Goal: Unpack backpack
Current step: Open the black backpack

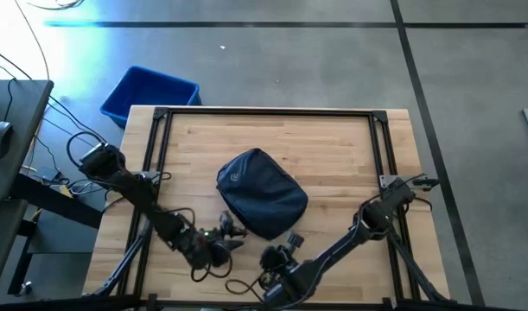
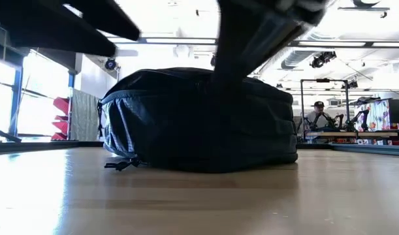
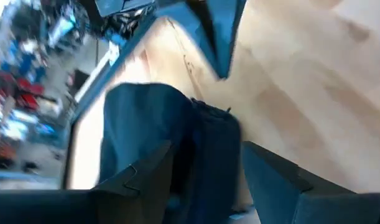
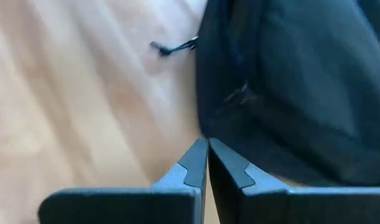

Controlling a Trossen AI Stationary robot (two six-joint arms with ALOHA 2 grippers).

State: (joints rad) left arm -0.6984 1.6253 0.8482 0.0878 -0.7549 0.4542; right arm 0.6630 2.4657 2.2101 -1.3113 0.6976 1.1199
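Observation:
The dark navy backpack lies flat on its side in the middle of the wooden table, bulging and closed as far as I can see. A zipper cord trails from it onto the wood. My left gripper is open at the backpack's near left corner. In the left wrist view a ridge of the backpack shows beyond its spread fingers. My right gripper is shut at the backpack's near edge. My left gripper is in the air beside the backpack's near left edge, with nothing between its fingers. My right gripper's shut fingertips meet right at the backpack's near bottom edge, slanting down from the table's near side. No fabric or cord shows between them, and I cannot tell whether they pinch anything.
A bright blue bin stands on the floor beyond the table's far left corner. Black frame rails run along the table's edges. Bare wood lies to the left, right and far side of the backpack. A person sits far back in the room.

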